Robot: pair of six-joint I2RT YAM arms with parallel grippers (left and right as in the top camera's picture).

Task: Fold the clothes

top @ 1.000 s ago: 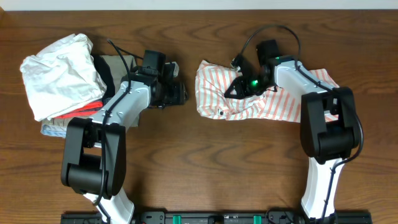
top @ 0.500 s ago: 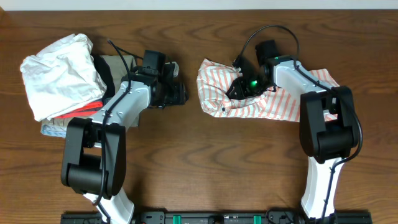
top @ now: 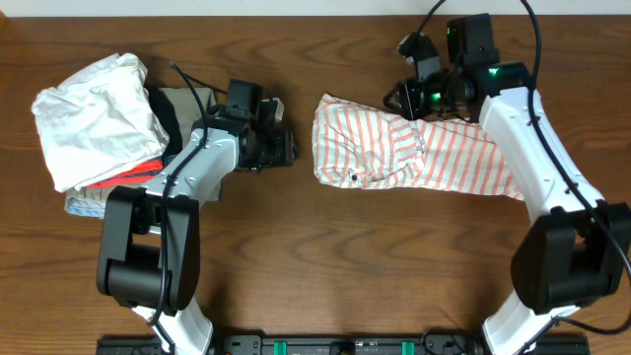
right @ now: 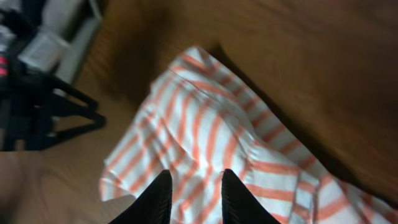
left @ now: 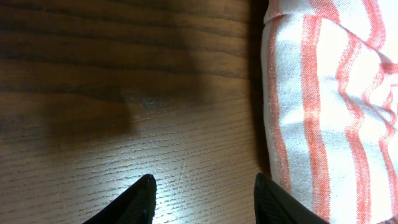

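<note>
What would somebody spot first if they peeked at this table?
The pink-and-white striped shirt pops out first, lying crumpled just right of the middle of the table. The right end effector hovers above the shirt's far side, jaws apart and holding nothing. At the left edge, a bundled white garment sits on top of other clothes.

no legible text, label, brand, number or sign in any view, nothing readable on the striped shirt (top: 444,163), nothing readable on the arms (top: 207,163) or the wooden bench (top: 325,256)
</note>
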